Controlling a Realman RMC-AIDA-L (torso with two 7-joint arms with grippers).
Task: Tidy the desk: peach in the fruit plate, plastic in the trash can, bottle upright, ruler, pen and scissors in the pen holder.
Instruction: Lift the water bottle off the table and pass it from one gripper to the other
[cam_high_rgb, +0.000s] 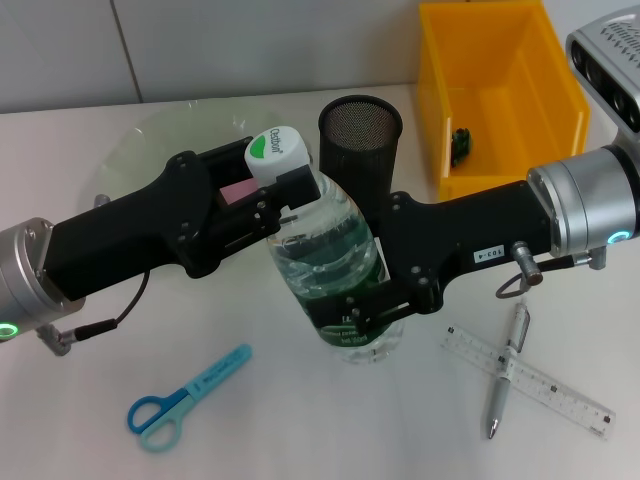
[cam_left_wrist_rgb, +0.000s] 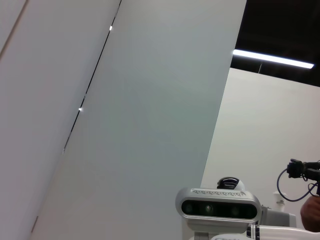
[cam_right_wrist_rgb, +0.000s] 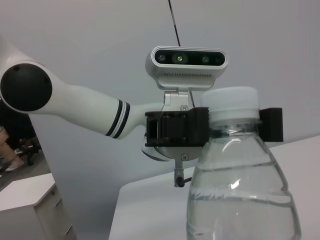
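Observation:
A clear water bottle (cam_high_rgb: 330, 255) with a white cap (cam_high_rgb: 278, 152) is held in the air above the table's middle. My left gripper (cam_high_rgb: 287, 197) is shut on its neck just under the cap. In the right wrist view the left gripper's black fingers (cam_right_wrist_rgb: 176, 129) flank the bottle's neck (cam_right_wrist_rgb: 234, 134). My right gripper (cam_high_rgb: 372, 300) is shut on the bottle's lower body. The black mesh pen holder (cam_high_rgb: 360, 135) stands just behind the bottle. Blue scissors (cam_high_rgb: 185, 398) lie front left. A clear ruler (cam_high_rgb: 545, 385) and a silver pen (cam_high_rgb: 505, 375) lie crossed at front right.
A yellow bin (cam_high_rgb: 495, 90) at back right holds a small dark green thing (cam_high_rgb: 461, 143). A clear glass plate (cam_high_rgb: 160, 140) lies at back left, partly under my left arm. The left wrist view shows walls, a ceiling light and the right wrist's camera (cam_left_wrist_rgb: 217, 205).

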